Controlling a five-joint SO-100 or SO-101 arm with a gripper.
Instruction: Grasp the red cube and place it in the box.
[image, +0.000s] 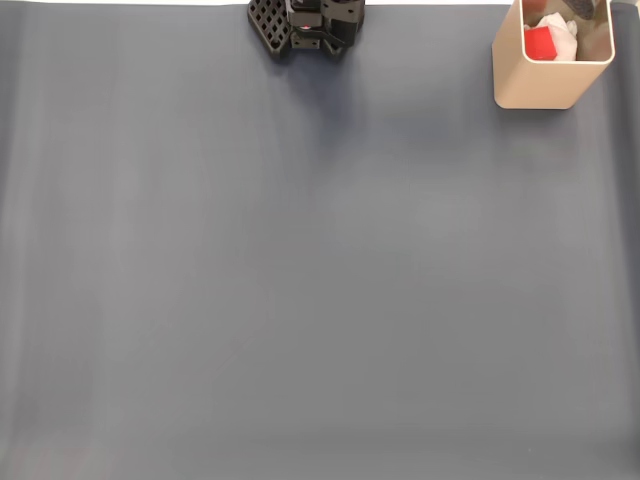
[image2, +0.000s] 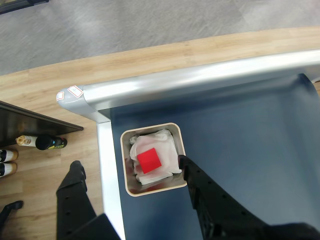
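Inside the tall beige box with rounded corners, on crumpled white paper, lies the small matte red cube, flat and free of the tool, whose black fingers stand wide apart above the rim. The placing looks done; I judge the best move is lifting straight up, clear of the thin walls, over the dark grey tabletop

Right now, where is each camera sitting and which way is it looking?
Fixed view: sits high above the grey table mat, looking down; the arm's black base shows at the top edge.
Wrist view: rides on the arm, looking down into the box; the open gripper pokes in from below.
Both share: the box with the red cube inside on white padding.
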